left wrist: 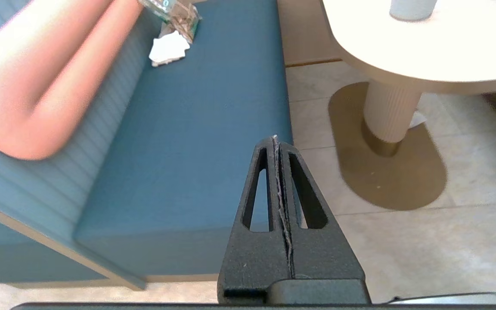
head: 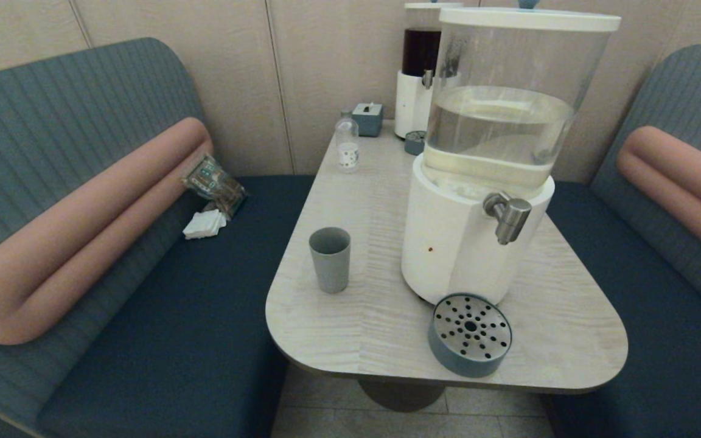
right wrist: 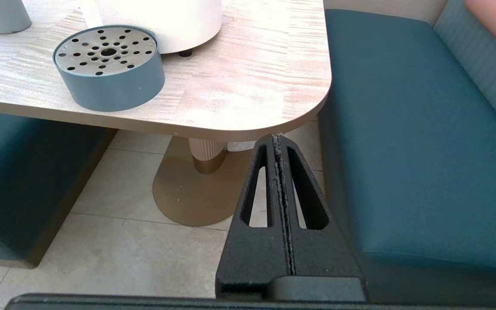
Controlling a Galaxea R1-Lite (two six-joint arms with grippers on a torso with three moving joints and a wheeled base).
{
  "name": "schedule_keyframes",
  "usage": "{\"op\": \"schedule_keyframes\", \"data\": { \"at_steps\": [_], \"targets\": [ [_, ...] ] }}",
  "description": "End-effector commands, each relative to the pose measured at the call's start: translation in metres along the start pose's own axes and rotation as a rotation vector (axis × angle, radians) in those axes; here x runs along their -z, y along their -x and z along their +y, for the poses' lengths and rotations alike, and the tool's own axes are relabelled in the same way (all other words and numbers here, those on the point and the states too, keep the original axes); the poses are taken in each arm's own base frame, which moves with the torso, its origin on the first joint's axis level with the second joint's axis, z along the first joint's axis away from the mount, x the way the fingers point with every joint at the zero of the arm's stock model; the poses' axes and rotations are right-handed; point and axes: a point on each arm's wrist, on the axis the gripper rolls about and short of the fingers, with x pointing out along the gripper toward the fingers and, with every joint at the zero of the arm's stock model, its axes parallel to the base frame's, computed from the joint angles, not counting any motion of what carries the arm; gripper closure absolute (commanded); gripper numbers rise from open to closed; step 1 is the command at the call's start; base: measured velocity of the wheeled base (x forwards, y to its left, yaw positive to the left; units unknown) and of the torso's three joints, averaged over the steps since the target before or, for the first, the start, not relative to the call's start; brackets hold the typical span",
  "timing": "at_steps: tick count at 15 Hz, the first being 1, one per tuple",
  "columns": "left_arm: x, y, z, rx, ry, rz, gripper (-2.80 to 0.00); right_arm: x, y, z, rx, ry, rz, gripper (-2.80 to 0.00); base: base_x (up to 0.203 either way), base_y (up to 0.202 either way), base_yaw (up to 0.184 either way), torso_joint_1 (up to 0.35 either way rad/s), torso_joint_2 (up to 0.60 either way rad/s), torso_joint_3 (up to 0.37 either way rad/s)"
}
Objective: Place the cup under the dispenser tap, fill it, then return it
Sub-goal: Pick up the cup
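While both arms hang below the table edge, left gripper (left wrist: 277,142) and right gripper (right wrist: 277,140) clenched on nothing, the plain grey-blue tapered cup (head: 330,259) stands near the table's left edge, well apart from the brushed-steel dispenser tap (head: 509,216). Nothing seems begun; next comes grasping the cup.

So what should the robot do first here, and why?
Probably lift the left gripper toward the cup. The cup stands alone, left of the tap, and both grippers hang shut below the table, the right gripper included.

Cup (head: 330,259) left of dispenser tap (head: 510,216)
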Motion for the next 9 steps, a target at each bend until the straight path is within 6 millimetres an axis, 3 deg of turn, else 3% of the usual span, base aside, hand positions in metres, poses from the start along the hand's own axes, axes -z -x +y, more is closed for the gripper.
{"op": "schedule_keyframes", "data": {
  "at_steps": [1,5,8,9],
  "targets": [
    [0.000,0.000,0.000,-0.002,0.022,0.000,0.00,0.000,0.000,0.000,0.000,0.000,0.000,0.00,0.000,0.000,0.000,0.000,0.00,0.000],
    [-0.012,0.004,0.001,-0.003,0.028,-0.040,0.00,0.000,0.000,0.000,0.000,0.000,0.000,0.00,0.000,0.000,0.000,0.000,0.00,0.000],
    [-0.066,0.022,0.006,0.093,0.081,-0.129,0.00,0.000,0.000,0.000,0.000,0.001,0.000,0.00,0.000,0.000,0.000,0.000,0.00,0.000],
    [-0.083,0.020,0.007,0.162,0.112,-0.108,0.00,0.000,0.000,0.000,0.000,0.001,0.000,0.00,0.000,0.000,0.000,0.000,0.00,0.000]
  ]
}}
